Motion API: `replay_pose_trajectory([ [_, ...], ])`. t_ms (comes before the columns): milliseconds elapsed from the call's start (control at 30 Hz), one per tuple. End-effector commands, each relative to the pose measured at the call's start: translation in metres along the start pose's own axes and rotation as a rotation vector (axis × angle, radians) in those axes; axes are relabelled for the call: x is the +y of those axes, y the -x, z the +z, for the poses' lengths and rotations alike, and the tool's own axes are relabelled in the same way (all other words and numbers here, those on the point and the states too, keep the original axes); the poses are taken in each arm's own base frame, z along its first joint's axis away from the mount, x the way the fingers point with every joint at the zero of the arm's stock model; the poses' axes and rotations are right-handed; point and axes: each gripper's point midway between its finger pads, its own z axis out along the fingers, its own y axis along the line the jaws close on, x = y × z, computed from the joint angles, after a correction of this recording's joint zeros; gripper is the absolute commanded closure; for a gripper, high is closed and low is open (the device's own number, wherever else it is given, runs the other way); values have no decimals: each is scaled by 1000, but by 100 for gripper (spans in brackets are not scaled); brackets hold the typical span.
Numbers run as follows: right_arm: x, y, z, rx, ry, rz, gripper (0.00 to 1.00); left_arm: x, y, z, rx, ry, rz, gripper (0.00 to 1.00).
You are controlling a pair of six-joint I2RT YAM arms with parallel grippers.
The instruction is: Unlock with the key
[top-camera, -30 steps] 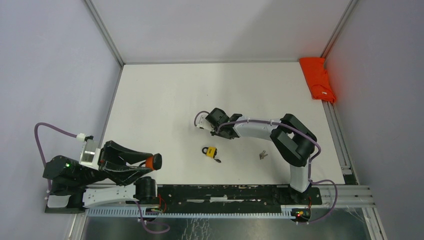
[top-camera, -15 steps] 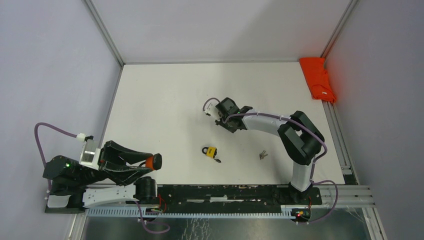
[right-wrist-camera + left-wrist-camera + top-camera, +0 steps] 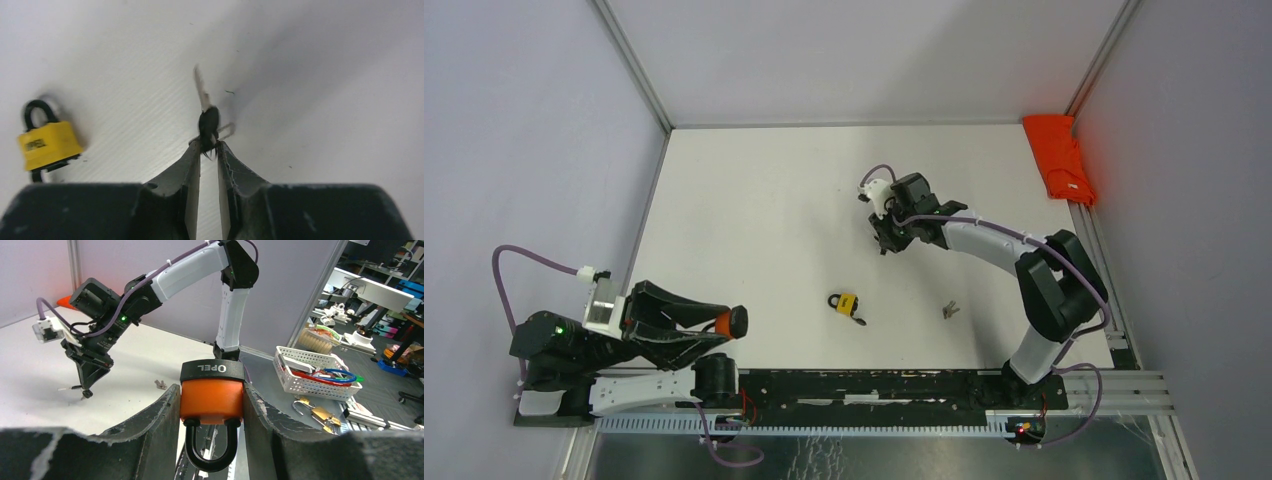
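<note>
My left gripper (image 3: 212, 405) is shut on an orange padlock (image 3: 212, 395) with a black top and black shackle, held at the table's near left; it also shows in the top view (image 3: 724, 323). My right gripper (image 3: 208, 145) is shut on a black-headed key (image 3: 207, 122), its silver blade pointing away from the fingers, held above the table. In the top view the right gripper (image 3: 886, 242) is over the middle back of the table. In the left wrist view the key (image 3: 82, 390) hangs under the right gripper.
A yellow padlock (image 3: 846, 303) with a key in it lies at mid table, also in the right wrist view (image 3: 47, 142). A small metal piece (image 3: 949, 310) lies to its right. An orange cloth (image 3: 1059, 158) lies at the far right edge.
My right arm has risen a little with the key, away from the yellow padlock. The left arm has not moved.
</note>
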Motion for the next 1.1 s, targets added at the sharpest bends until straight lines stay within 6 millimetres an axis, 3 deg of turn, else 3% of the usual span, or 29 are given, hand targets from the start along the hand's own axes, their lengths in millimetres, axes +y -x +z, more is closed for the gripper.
replay_pose_trajectory([
  [0, 19, 29, -15, -145, 164, 68, 100, 0, 17, -4, -60, 4, -16, 98],
  [200, 23, 37, -22, -215, 265, 148, 100, 3, 13, -3, -49, 20, -14, 98],
  [300, 14, 33, -19, -197, 214, 151, 100, 4, 12, -2, -49, 27, -14, 98],
  [500, 11, 30, -12, -158, 173, 87, 79, 5, 13, -2, -52, 31, -12, 98],
  [700, 33, 31, 17, 7, 106, -120, 70, 6, 14, -1, -60, 32, -8, 98],
  [833, 30, 33, 38, 64, 71, -160, 68, 6, 14, -1, -57, 33, -10, 98],
  [1067, 17, 26, 55, 157, 38, -230, 65, 7, 13, -3, -53, 40, -13, 98],
])
